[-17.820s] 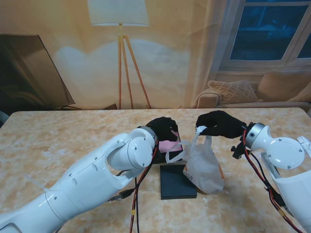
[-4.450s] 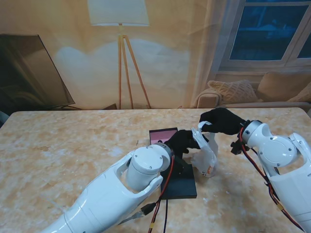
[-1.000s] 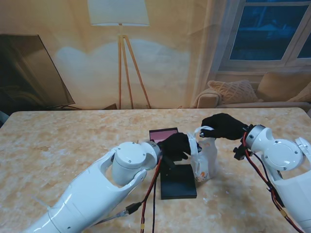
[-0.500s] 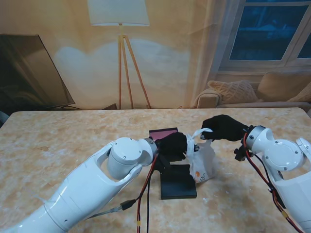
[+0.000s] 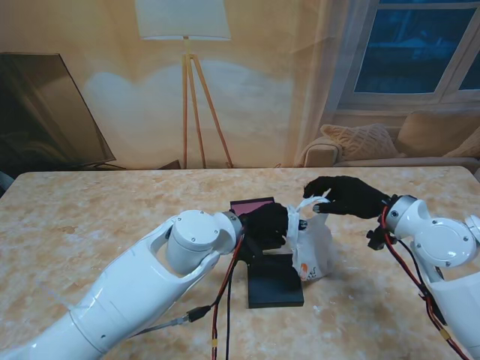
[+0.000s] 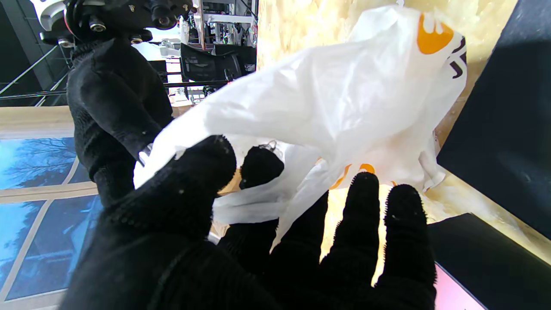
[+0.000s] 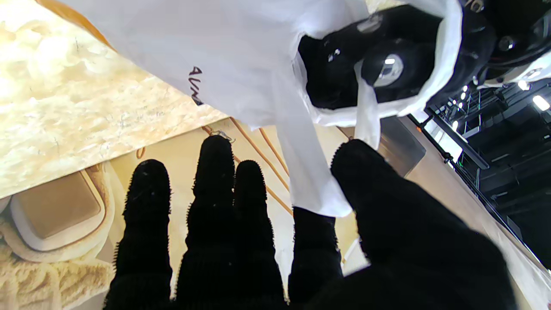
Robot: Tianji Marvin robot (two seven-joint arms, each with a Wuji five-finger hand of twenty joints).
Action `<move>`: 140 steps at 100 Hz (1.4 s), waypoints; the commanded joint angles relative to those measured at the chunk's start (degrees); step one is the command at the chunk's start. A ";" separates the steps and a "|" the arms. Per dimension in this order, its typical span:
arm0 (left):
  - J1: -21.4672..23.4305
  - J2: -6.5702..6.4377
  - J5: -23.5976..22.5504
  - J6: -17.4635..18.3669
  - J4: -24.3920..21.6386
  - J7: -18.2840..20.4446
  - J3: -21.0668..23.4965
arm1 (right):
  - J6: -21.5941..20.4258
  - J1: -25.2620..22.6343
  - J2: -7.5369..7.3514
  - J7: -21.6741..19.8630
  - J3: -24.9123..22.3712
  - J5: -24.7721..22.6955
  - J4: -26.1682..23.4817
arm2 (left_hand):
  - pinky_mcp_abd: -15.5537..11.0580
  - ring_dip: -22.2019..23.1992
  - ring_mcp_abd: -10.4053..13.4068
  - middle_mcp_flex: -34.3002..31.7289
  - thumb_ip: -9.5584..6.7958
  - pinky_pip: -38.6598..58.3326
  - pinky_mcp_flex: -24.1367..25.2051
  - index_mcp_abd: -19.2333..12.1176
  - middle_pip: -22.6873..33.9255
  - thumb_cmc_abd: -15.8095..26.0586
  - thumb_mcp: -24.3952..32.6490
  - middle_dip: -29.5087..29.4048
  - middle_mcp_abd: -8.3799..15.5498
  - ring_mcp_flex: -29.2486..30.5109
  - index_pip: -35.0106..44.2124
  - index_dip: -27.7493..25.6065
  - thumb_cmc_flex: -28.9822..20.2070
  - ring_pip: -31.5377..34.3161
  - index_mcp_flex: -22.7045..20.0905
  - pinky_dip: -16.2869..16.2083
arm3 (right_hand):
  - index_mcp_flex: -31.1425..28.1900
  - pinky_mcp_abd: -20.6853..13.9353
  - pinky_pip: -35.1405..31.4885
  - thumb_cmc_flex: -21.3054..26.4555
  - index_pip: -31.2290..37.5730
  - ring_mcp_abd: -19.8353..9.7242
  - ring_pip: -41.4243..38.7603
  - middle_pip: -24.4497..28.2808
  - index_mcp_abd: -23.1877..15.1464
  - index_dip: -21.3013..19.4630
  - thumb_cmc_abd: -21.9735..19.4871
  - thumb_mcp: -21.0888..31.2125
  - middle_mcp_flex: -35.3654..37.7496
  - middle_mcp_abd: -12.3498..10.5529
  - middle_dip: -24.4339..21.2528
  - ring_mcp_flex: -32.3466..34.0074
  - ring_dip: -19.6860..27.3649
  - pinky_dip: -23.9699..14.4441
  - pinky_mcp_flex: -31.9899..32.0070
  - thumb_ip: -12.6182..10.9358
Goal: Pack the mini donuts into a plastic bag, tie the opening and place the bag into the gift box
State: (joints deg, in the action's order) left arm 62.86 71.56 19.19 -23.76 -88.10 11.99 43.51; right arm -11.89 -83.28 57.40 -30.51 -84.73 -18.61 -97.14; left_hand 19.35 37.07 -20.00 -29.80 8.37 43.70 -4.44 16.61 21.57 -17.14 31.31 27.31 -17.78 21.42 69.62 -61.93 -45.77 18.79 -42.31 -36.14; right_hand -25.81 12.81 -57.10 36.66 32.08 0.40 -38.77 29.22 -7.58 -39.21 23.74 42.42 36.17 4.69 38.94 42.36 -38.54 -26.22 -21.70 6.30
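A: Well, can you see inside the plastic bag (image 5: 313,251)?
B: No, its white film hides any donuts. It stands at three o'clock of the black box lid (image 5: 274,280).
A: And the hands?
B: The left hand (image 5: 268,224) has one handle looped round its part-open fingers, the right hand (image 5: 346,196) the other. The pink-lined gift box (image 5: 251,207) is half hidden.

Donuts hidden inside the opaque bag (image 5: 313,251). Left hand (image 5: 268,223) covers part of the box (image 5: 251,206); bag overlaps the lid (image 5: 274,285) corner. Both forearms cut off by the stand view's edge.
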 commanded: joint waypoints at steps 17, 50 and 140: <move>0.15 0.44 -0.11 -0.36 -0.55 0.32 0.04 | -1.94 -2.10 0.75 1.83 -1.42 -0.54 -1.22 | -0.10 0.79 0.17 -0.03 1.18 0.34 0.59 -1.36 0.34 1.77 -0.04 0.49 0.24 0.59 0.55 -1.96 2.84 1.15 -0.03 -0.38 | 6.76 0.77 0.94 -3.19 -6.54 1.18 2.47 -1.99 2.31 0.54 -2.89 -2.26 -5.39 2.33 -1.44 -3.47 2.22 -1.37 2.26 -1.87; 0.15 0.65 0.13 -0.37 -0.53 -0.07 -0.14 | -4.57 -3.60 1.19 4.75 -2.92 -1.08 -2.26 | 0.00 0.99 0.01 -0.13 1.18 0.32 0.42 -1.04 0.79 1.06 3.11 0.64 0.07 0.65 2.54 -4.26 5.31 1.46 -0.59 -0.91 | 8.07 0.77 0.83 -4.56 -8.72 0.97 1.32 -0.01 3.33 0.38 -3.54 -3.80 -7.55 3.21 -0.16 -4.81 1.86 -1.73 2.96 -1.91; 0.85 0.78 -0.07 -1.00 -1.25 -1.36 0.62 | -8.36 -9.90 -1.61 -8.54 -9.19 9.17 -7.22 | -0.17 0.99 -0.19 1.07 -0.85 0.26 0.77 -0.56 0.50 0.40 9.49 0.77 -0.32 -0.34 6.53 -10.82 12.34 1.47 -3.02 -0.95 | -20.63 -9.06 -27.74 0.03 24.52 -19.59 -50.34 37.92 -13.51 -3.99 2.97 -6.54 30.73 -17.39 29.96 31.60 -17.76 -8.89 -29.81 5.11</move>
State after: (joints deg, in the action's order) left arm 63.48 72.01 18.91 -24.47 -88.70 10.05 43.89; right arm -22.05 -93.27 56.66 -35.73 -93.71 -11.21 -105.14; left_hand 19.37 37.15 -20.00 -29.80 8.38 43.70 -4.32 16.69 21.67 -17.11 39.33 27.45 -17.94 21.36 74.16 -71.38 -36.39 18.79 -44.08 -36.14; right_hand -44.11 5.47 -81.45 36.09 54.47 -16.14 -86.73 63.02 -18.60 -45.01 25.19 35.01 63.57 -11.43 68.19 71.72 -56.49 -36.36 -49.71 9.28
